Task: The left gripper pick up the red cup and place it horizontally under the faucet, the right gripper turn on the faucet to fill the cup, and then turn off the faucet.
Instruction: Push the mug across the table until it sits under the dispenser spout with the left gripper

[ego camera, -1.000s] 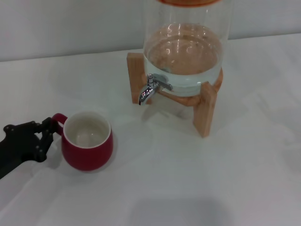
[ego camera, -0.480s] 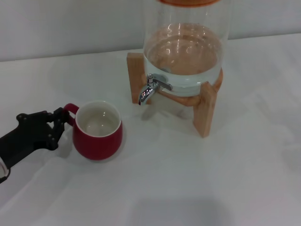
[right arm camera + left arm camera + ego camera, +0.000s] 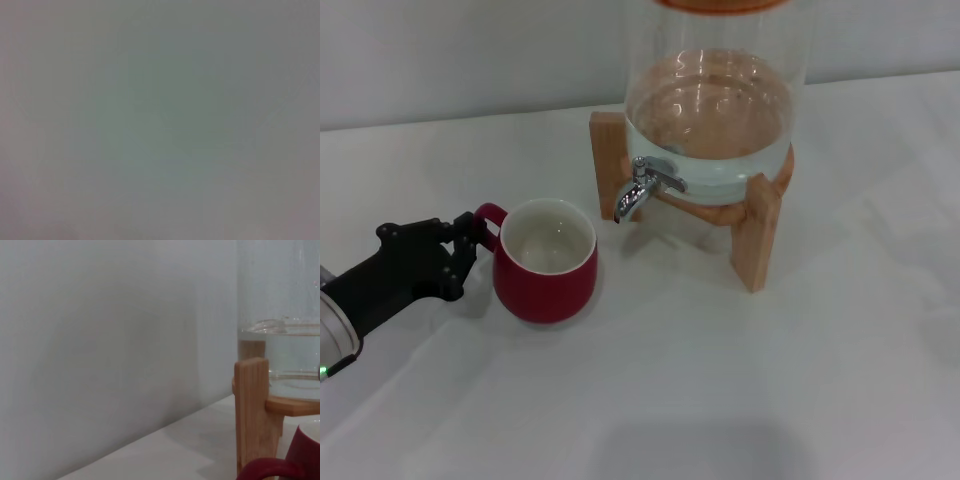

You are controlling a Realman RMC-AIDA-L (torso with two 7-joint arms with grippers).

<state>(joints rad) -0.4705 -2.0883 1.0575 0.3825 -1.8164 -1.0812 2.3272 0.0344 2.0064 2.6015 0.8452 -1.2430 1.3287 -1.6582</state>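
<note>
The left pincer (image 3: 475, 240) was closed on the small loop handle of the red cup (image 3: 548, 262). The cup stood upright on the white tabletop (image 3: 740, 380), its cream inside facing up. It was near the faucet (image 3: 638, 187), a little to the left of the spout and not yet under it. The faucet was fixed to a glass jar (image 3: 710, 110) holding water, which sat on a wooden stand (image 3: 756, 230). The right pincer did not appear in any view.

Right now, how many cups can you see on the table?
1. The red cup stands upright left of the faucet, its handle at the left end effector. Nothing suggests another is hidden.
</note>
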